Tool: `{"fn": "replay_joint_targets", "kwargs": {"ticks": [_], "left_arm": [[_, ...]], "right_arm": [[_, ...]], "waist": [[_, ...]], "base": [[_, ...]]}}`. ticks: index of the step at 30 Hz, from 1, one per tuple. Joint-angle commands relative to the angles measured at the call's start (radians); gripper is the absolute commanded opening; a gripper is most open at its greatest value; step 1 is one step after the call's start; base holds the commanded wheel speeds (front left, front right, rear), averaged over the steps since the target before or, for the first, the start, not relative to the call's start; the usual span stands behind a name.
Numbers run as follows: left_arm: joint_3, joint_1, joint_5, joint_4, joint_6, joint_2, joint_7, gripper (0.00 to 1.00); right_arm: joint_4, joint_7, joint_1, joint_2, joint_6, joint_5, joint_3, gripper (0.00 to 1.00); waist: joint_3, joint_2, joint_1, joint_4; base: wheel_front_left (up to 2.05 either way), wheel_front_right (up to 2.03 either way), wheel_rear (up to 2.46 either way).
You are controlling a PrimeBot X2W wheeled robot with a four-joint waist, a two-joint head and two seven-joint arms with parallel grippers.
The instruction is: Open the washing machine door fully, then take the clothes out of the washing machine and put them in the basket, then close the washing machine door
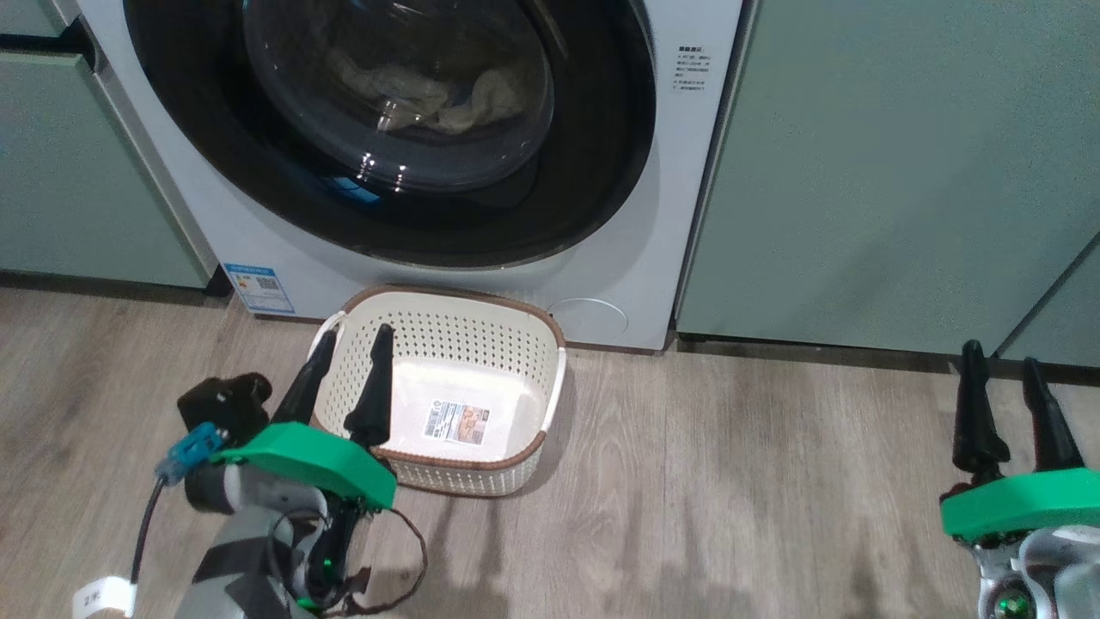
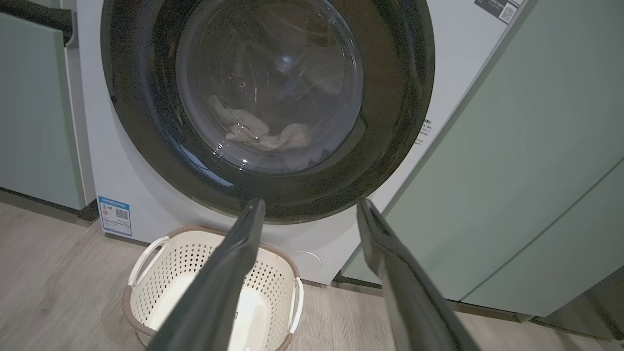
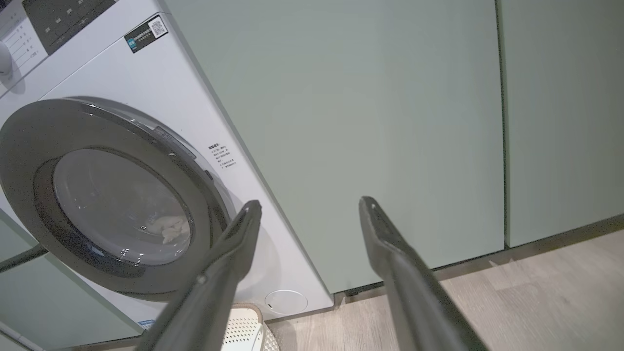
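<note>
The white washing machine [image 1: 215, 223] stands ahead with its round black-rimmed door [image 1: 601, 172] lying against its front. Through the door's glass bowl, pale clothes [image 1: 447, 94] rest in the drum; the left wrist view shows the same clothes [image 2: 263, 135]. The cream basket [image 1: 537, 344] sits empty on the floor right below the door. My left gripper [image 1: 352, 340] is open over the basket's left side, fingers pointing at the machine. My right gripper [image 1: 1001, 357] is open at the lower right, facing the green cabinet and well apart from the door [image 3: 29, 161].
Sage-green cabinet doors [image 1: 902, 172] flank the machine on the right, and more green cabinet fronts [image 1: 69, 172] on the left. Wood-look floor [image 1: 730, 499] lies between my two grippers. A blue sticker [image 1: 258, 288] marks the machine's lower left corner.
</note>
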Motion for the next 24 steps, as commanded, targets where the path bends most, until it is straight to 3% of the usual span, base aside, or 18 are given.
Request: {"fn": "replay_joint_targets", "kwargs": {"ticks": [1, 24], "left_arm": [[0.017, -0.06, 0.028, -0.041, 0.005, 0.023, -0.013, 1.0], [0.017, -0.118, 0.277, -0.022, 0.045, 0.043, -0.081, 1.0]], "right_arm": [[-0.044, -0.017, -0.062, -0.017, -0.001, -0.036, 0.021, 1.0], [-0.051, -0.085, -0.099, -0.022, -0.001, -0.347, 0.018, 1.0]], "waist": [[0.0, 0.0, 0.0, 0.0], [-0.001, 0.0, 0.0, 0.002]], "base": [[0.0, 0.0, 0.0], [0.0, 0.0, 0.0]]}}
